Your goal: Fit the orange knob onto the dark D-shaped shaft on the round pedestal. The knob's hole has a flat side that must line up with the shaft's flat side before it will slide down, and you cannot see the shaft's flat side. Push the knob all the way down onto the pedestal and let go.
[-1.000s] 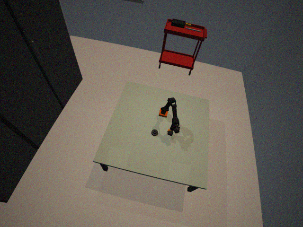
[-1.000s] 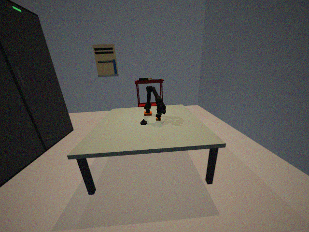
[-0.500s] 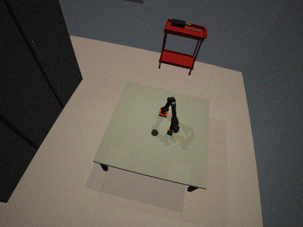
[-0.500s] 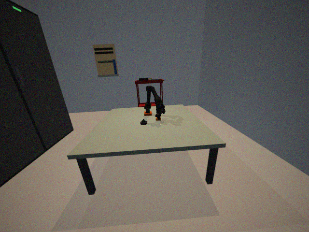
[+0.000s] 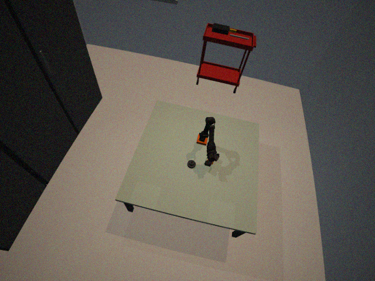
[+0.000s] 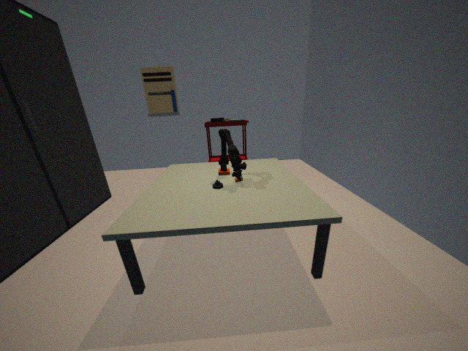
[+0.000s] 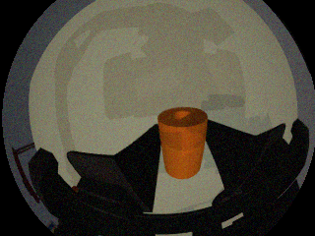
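Observation:
The orange knob (image 5: 211,162) (image 6: 238,179) (image 7: 182,147) stands upright between the fingers, its hollow end facing the wrist camera. My gripper (image 5: 209,162) (image 6: 238,177) (image 7: 181,126) is shut on it, one dark finger on each side. The knob is at or just above the table top; I cannot tell which. The dark round pedestal (image 5: 191,165) (image 6: 217,186) stands on the table apart from the gripper, to its left in the top and exterior views. Its short shaft (image 6: 216,181) points up; the flat side cannot be made out. The pedestal is not seen in the wrist view.
The pale table (image 5: 163,187) (image 6: 177,215) carries the arm's orange base (image 5: 201,140) (image 6: 224,172), behind the gripper and pedestal. A red cart (image 5: 219,73) (image 6: 227,123) stands beyond the table's far edge. A dark cabinet (image 5: 36,120) (image 6: 37,113) stands on the left.

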Action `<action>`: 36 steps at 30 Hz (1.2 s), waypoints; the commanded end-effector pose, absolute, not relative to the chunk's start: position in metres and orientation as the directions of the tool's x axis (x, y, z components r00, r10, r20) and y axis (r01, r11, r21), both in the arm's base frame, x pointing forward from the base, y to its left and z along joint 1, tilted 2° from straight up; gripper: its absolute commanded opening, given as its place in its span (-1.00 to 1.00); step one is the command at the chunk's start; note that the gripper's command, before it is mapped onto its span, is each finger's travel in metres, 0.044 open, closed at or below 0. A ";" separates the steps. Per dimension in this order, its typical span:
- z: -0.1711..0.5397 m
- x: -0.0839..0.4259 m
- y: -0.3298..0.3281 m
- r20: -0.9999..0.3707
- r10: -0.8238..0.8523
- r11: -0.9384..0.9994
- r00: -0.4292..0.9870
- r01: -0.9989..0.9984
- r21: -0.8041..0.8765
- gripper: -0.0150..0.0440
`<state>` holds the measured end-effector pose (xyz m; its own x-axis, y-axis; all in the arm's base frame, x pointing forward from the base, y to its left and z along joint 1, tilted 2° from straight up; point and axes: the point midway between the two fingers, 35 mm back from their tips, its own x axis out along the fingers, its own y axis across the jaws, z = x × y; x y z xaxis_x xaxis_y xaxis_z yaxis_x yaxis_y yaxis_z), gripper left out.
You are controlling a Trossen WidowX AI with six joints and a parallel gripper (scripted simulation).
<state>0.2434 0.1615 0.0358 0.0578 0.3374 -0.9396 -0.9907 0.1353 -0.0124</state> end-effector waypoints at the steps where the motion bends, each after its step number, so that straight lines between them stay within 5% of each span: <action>1: 0.037 0.242 0.157 -0.913 0.403 0.129 0.067 -0.992 -0.015 0.12; 36: 0.039 0.237 0.120 -0.548 0.829 0.126 0.114 -0.992 -0.014 0.12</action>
<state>0.2384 0.1236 0.0397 0.1092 0.7968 -0.5943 -0.9916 0.1293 -0.0089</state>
